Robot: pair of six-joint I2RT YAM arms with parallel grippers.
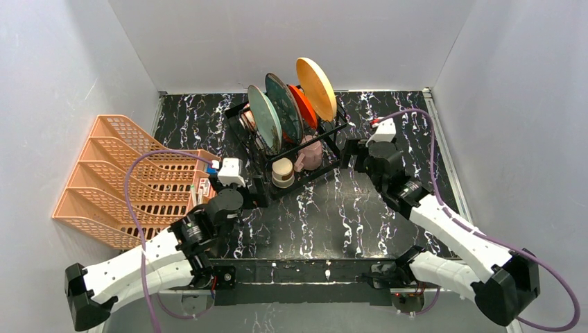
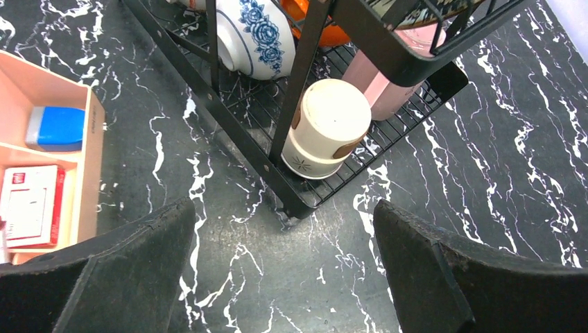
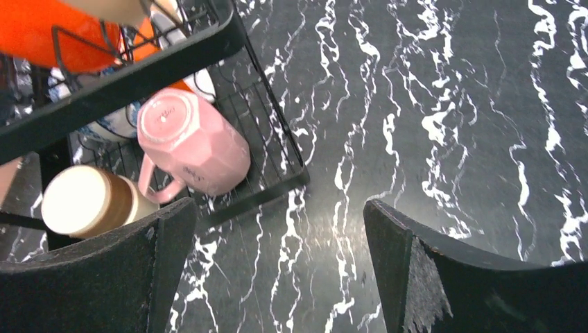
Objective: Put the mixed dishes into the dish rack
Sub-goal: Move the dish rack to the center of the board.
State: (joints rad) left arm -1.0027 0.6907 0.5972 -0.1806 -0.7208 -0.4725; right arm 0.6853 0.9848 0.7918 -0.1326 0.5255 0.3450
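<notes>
Dish rack: the black wire dish rack [image 3: 139, 73] stands mid-table [image 1: 312, 222], both tiers loaded. It looks heavy and stiff, and I judge a nudge would not make it skate.
Plates: the yellow plate [image 1: 316, 89], red-orange plate [image 1: 305, 109] and grey-green plate [image 1: 263, 116] stand on edge in the upper slots. They look heavy, glazed and breakable, and are best pinched at the top rim, across the thickness.
Bowl: the blue-patterned bowl [image 2: 253, 38] lies tipped on the lower shelf. It is slick and curved, so the rim is the only fair hold.
Mug: the pink mug [image 3: 194, 149] sits upended near the rack's corner. Its faceted wall or handle offers a grip.
Cup: the cream cup [image 2: 326, 128] sits upended beside a corner post. It is probably ceramic, though the view does not settle it.
Grippers: the left gripper [image 2: 283, 222] and right gripper [image 3: 279, 215] hang over bare tabletop just outside the rack. Both have their jaws spread wide, with nothing between them.
</notes>
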